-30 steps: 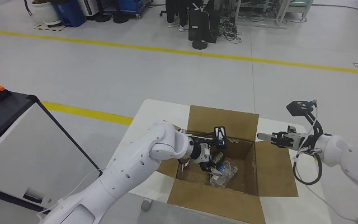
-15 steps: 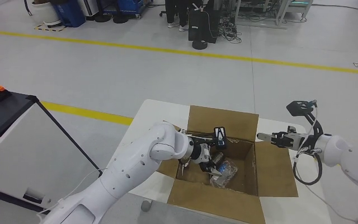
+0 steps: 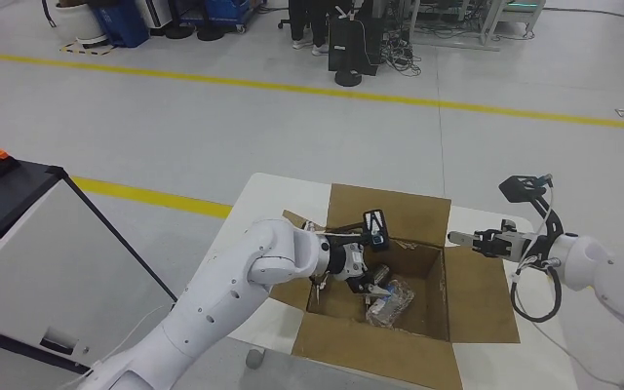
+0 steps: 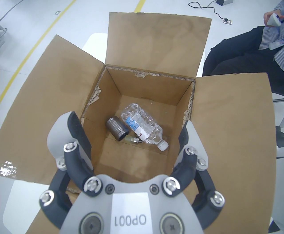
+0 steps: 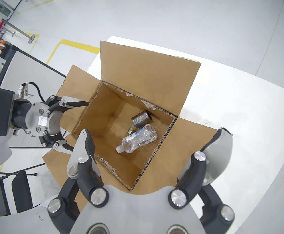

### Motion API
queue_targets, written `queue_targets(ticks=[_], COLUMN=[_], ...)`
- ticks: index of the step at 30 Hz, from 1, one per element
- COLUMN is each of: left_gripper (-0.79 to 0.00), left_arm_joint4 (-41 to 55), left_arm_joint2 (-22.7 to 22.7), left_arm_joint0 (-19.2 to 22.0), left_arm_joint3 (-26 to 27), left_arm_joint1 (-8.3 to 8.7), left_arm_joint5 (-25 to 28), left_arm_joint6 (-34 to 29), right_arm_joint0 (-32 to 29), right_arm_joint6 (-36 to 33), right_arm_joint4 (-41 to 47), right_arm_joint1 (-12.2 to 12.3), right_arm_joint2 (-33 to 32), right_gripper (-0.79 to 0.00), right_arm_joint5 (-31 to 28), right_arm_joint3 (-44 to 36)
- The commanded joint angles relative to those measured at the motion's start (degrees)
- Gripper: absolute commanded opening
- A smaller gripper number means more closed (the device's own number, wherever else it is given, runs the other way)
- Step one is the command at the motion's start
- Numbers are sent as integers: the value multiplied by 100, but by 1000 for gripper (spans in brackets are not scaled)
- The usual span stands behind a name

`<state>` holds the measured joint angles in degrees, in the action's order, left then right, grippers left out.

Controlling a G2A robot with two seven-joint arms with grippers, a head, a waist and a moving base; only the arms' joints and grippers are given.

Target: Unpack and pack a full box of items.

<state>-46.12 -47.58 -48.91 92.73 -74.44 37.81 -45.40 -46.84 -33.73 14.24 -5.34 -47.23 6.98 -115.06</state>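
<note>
A pale grey floor (image 3: pixel 195 127) is shining under even light, and yellow lines (image 3: pixel 292 88) are crossing it. A white table (image 3: pixel 255 200) is standing beside a dark-framed cabinet (image 3: pixel 44 253). Blue bins (image 3: pixel 122 24) and racks (image 3: pixel 458 19) are lining the far side.

We see a white table (image 3: pixel 265 193) with rounded corners, standing on a pale grey floor (image 3: pixel 195 127). One yellow line (image 3: pixel 292 86) crosses the floor well beyond the table, and a second yellow line (image 3: pixel 146 195) runs in from the left until the table hides it. Left of the table stands a black-framed cart (image 3: pixel 68 263) with a pale side panel. Far back we make out blue bins (image 3: pixel 229 10) and a black unit (image 3: pixel 349 49) with tangled cables beside it. The left wrist view shows a black cable (image 4: pixel 206 6) leading to a floor socket (image 4: pixel 227 21). The right wrist view shows a metal post (image 5: pixel 31 39) on a round base and a black chair (image 5: pixel 20 188).
</note>
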Motion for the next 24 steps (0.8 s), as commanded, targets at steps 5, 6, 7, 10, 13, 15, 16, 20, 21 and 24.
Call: queue_targets(ticks=[5,6,7,10,13,15,16,20,21,24], left_gripper=[0,0,0,0,0,0,0,0,0,0], left_arm_joint4=[474,664,789,1027,1271,1271,1271,1271,1271,1271], left_arm_joint2=[-617,-744,-850,-1098,-1199,-1199,-1199,-1199,-1199,-1199], left_arm_joint0=[-557,-666,-757,-1010,-1217,-1217,-1217,-1217,-1217,-1217], left_arm_joint3=[839,961,1093,1485,1755,1755,1755,1755,1755,1755], left_arm_joint1=[183,210,239,317,366,366,366,366,366,366], left_arm_joint5=[-470,-568,-615,-765,-793,-793,-793,-793,-793,-793], left_arm_joint6=[-340,-347,-407,-628,-751,-751,-751,-751,-751,-751], right_arm_joint0=[0,0,0,0,0,0,0,0,0,0], right_arm_joint6=[0,0,0,0,0,0,0,0,0,0], right_arm_joint4=[0,0,0,0,0,0,0,0,0,0], right_arm_joint1=[0,0,0,0,0,0,0,0,0,0], right_arm_joint2=[0,0,0,0,0,0,0,0,0,0], right_gripper=[0,0,0,0,0,0,0,0,0,0], right_arm_joint5=[0,0,0,0,0,0,0,0,0,0], right_arm_joint3=[0,0,0,0,0,0,0,0,0,0])
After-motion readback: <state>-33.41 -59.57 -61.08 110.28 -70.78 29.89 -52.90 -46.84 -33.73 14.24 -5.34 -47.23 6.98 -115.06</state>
